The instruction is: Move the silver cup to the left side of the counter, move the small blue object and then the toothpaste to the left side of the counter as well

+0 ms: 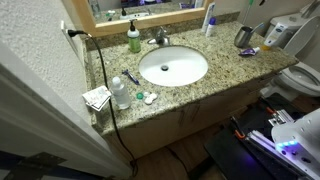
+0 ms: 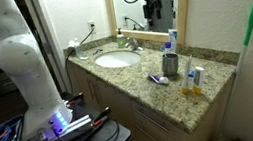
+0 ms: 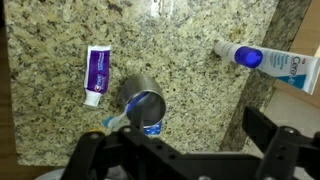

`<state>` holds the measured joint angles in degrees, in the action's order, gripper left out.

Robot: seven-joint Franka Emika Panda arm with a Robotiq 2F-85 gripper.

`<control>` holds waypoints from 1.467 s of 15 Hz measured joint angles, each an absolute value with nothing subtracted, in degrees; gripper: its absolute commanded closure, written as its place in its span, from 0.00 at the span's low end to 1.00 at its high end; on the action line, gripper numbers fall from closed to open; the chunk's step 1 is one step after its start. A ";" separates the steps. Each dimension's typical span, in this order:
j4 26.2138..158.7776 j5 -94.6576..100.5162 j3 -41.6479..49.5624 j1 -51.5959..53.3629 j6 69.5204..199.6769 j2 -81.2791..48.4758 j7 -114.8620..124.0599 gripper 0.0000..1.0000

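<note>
The silver cup [image 3: 143, 103] stands on the granite counter [image 3: 200, 40], seen from above in the wrist view; it also shows in both exterior views [image 1: 243, 37] [image 2: 170, 65]. The flat blue-purple toothpaste [image 3: 96, 75] lies just beside it [image 2: 156, 78]. A small blue object [image 3: 152, 127] peeks out at the cup's rim, partly hidden by the cup. My gripper [image 3: 180, 150] hangs open well above the cup, with nothing between its dark fingers [image 3: 272, 130]. It shows high over that end of the counter [image 2: 152, 1].
A white tube with a blue cap [image 3: 265, 60] stands near the counter's back edge. The oval sink [image 1: 173, 67], faucet [image 1: 158, 38] and green soap bottle [image 1: 133, 38] are mid-counter. A clear bottle [image 1: 120, 92], paper packet [image 1: 97, 97] and a hanging black cord [image 1: 103, 75] crowd the far end.
</note>
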<state>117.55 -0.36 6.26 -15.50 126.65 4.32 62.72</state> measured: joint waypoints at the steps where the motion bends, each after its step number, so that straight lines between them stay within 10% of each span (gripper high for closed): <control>1: 117.66 2.06 6.38 -15.38 126.70 3.93 64.24 0.00; 22: 111.87 -4.98 13.55 -13.96 139.62 -16.05 68.09 0.00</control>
<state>111.87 -4.98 13.55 -13.96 139.62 -16.05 68.09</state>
